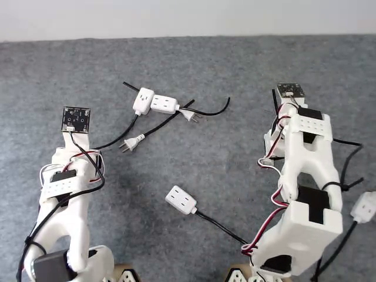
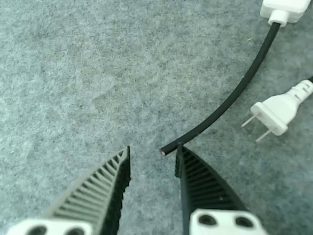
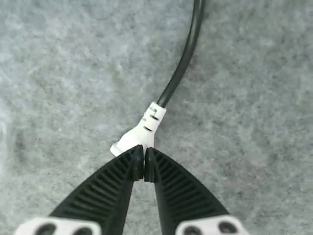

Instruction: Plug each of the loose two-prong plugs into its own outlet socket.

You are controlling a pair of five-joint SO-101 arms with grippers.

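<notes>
Two white outlet blocks lie side by side at the back. Two loose white two-prong plugs lie on the carpet: one [image 1: 191, 116] right of those blocks, one [image 1: 131, 144] in front of them. A third outlet block [image 1: 181, 200] lies mid-table on a black cord. My left gripper [image 2: 151, 154] is open, low over the carpet, with a cut black cord end [image 2: 164, 152] at its fingertip and a loose plug [image 2: 275, 110] off to one side. My right gripper [image 3: 144, 161] is shut, its tips at the wide end of another white plug [image 3: 139, 134]; the prongs are hidden.
A fourth white outlet block [image 1: 365, 207] lies at the right edge beside the right arm [image 1: 308, 176]. Black cords [image 1: 211, 111] loop across the grey carpet. The left arm [image 1: 67, 194] stands at the front left.
</notes>
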